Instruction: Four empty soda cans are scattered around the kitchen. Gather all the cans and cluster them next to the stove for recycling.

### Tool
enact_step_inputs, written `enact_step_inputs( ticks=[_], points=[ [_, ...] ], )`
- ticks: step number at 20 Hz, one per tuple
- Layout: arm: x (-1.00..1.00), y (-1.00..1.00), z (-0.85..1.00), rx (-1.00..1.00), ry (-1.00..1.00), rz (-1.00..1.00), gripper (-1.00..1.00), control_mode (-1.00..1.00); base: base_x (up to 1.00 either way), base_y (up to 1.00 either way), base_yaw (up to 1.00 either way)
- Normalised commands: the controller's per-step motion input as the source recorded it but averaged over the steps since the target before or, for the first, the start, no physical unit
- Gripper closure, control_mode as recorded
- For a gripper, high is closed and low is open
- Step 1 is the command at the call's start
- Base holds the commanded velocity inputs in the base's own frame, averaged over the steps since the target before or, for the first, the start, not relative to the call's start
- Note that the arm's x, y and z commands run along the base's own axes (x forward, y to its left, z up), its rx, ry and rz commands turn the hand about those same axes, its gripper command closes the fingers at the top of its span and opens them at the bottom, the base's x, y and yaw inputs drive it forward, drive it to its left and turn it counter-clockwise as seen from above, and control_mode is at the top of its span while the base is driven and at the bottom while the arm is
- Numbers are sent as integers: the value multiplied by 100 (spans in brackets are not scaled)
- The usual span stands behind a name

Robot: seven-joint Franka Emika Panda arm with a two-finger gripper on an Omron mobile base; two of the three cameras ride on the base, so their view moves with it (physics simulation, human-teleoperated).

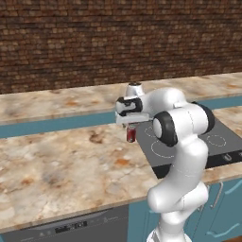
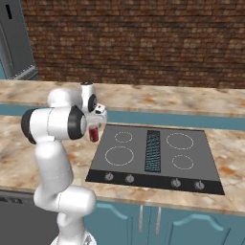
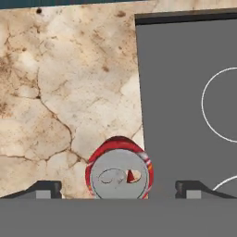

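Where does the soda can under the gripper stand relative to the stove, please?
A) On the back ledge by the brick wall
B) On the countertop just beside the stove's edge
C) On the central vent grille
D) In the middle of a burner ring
B: the soda can stands upright on the marbled countertop, right beside the edge of the stove, between the fingertips of the open gripper.

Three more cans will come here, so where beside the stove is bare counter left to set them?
Bare counter runs wide left of the soda can, from its front edge to the back ledge. The can stands at the stove's left edge, under the gripper with jaws open; that spot is crowded.
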Motion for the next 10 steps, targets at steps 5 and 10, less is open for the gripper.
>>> enact_step_inputs(
  ticks=[5, 10],
  points=[
    [-87, 0, 59, 1, -2, 0, -100, -100, 0, 0, 0],
    [-100, 0, 19, 7, -9, 0, -100, -100, 0, 0, 0]
  ],
)
